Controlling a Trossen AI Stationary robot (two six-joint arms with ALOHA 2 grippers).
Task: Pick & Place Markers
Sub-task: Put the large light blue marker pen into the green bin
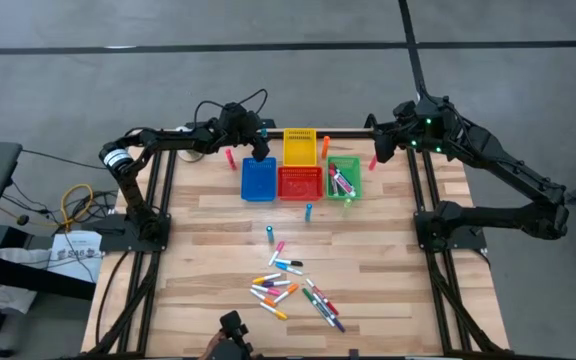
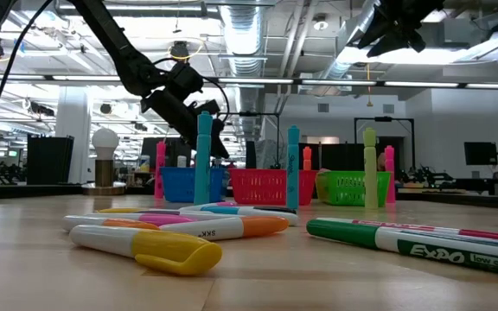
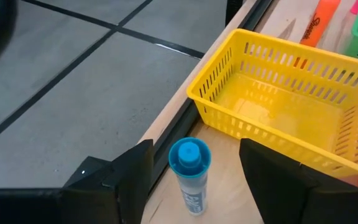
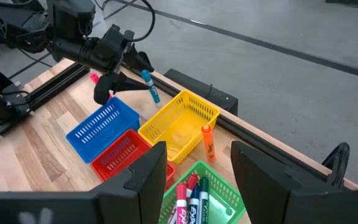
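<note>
Between the open left fingers (image 3: 135, 180), a blue-capped marker (image 3: 189, 174) stands beside the yellow bin (image 3: 278, 102).

**Room and Surroundings**

Smooth grey concrete floor (image 1: 268, 25) crossed by dark straight seam lines; light wooden plank table top (image 1: 208, 250) on a black metal frame; open industrial ceiling with exposed silver ducts (image 2: 249, 34) and long fluorescent strip lights (image 2: 387, 82); white globe lamp (image 2: 105, 142) at the far side.
</note>
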